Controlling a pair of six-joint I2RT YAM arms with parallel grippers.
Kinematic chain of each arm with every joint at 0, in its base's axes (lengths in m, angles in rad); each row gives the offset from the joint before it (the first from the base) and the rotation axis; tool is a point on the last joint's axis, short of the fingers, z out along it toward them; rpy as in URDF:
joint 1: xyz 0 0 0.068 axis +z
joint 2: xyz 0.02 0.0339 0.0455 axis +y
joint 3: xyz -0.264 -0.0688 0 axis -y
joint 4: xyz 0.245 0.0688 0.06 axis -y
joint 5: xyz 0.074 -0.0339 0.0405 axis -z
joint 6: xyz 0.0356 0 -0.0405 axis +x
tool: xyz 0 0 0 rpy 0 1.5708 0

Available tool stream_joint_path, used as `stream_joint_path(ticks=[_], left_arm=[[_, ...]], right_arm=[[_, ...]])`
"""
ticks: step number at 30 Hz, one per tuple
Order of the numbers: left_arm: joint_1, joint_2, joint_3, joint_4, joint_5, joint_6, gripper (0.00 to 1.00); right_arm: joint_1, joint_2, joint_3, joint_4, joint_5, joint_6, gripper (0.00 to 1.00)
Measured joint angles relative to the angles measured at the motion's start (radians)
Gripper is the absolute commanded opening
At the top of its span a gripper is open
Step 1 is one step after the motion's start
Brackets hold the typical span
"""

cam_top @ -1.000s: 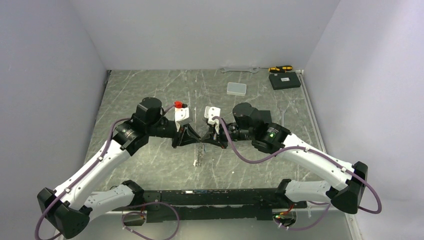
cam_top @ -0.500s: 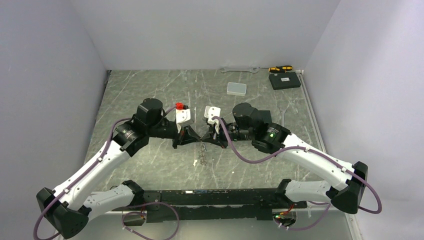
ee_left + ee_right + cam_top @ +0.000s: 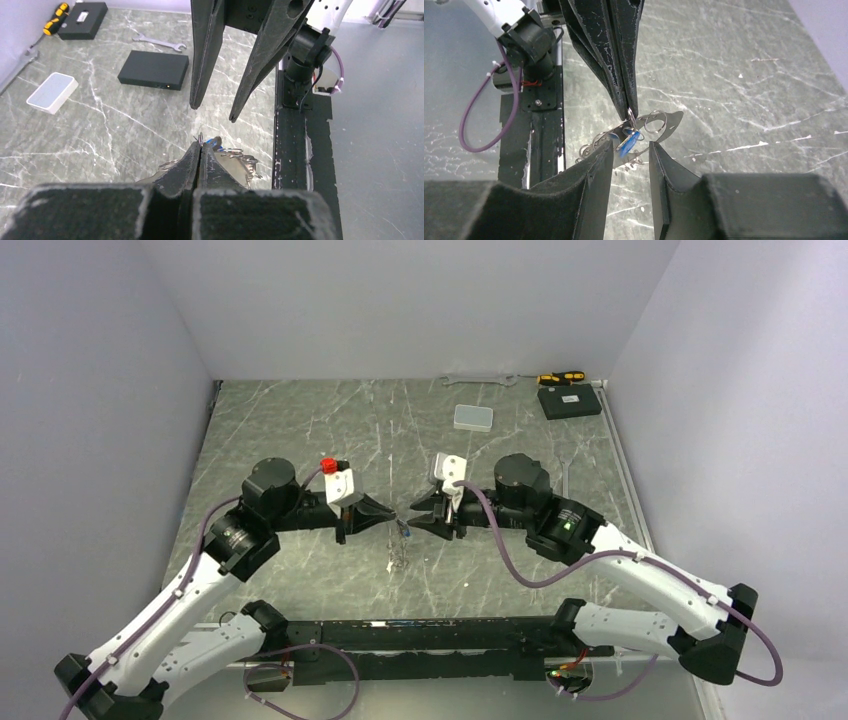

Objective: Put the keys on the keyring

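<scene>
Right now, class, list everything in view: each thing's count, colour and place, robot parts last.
keyring: one, silvery, table centre.
blue key: one, blue head, by the keyring.
wrenches: two, silver; back wall and right side.
screwdriver: one, yellow and black, back right.
black boxes: two; back right corner, and right of centre.
pale box: one, whitish, back centre.
table: one, grey marbled.
left pincer: one, black, shut on the keyring.
right pincer: one, black, open, facing it.
arms: two, white and black, near edge.
</scene>
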Motion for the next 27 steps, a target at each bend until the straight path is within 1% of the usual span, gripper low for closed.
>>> stream_joint_path(ticks=[3, 10, 19, 27], left_arm=[[0.000, -0.034, -0.039, 0.063, -0.009, -0.040, 0.00], [0.000, -0.087, -0.102, 0.213, -0.011, -0.139, 0.00], [0.000, -0.138, -0.195, 0.401, -0.009, -0.259, 0.00], [0.000, -0.155, -0.256, 0.537, -0.014, -0.338, 0.00]], right_arm=[[0.000, -0.012, -0.011, 0.019, 0.000, 0.006, 0.33], [0.000, 0.004, -0.011, 0.038, -0.006, 0.019, 0.34], [0.000, 0.047, -0.011, 0.092, -0.077, 0.045, 0.37], [0.000, 0.074, -0.011, 0.134, -0.130, 0.076, 0.38]])
